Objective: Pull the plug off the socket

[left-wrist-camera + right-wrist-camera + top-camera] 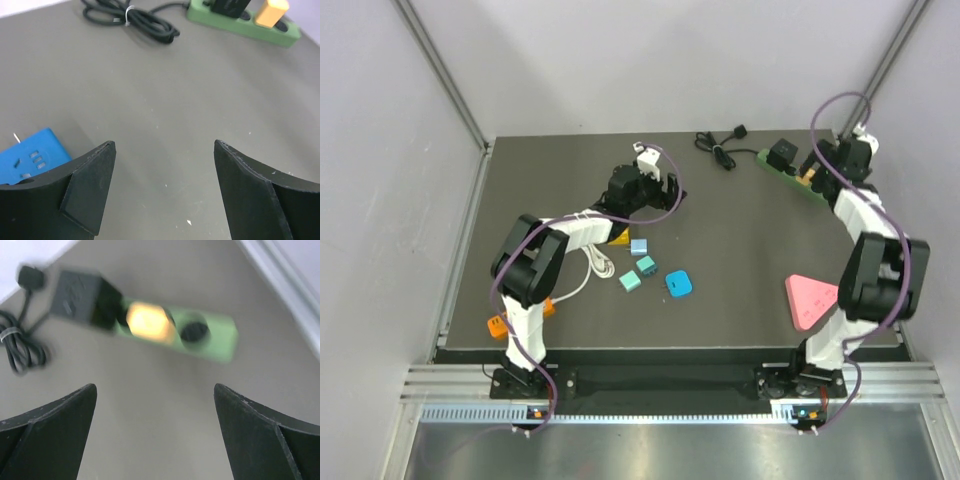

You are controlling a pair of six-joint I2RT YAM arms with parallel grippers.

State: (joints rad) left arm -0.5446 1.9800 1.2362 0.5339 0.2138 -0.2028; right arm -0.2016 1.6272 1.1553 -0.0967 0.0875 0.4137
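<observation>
Two grippers, both wide open and empty: the right gripper [155, 388] hovers above the socket [212, 340] at the far right corner of the table [150, 440], the left gripper [165, 144] over its middle. The yellow plug [147, 322] sits mid-socket beside a black adapter [80, 292] — probably rigid, light and tightly seated. Pinch its flat sides — the light socket may lift with it.
</observation>
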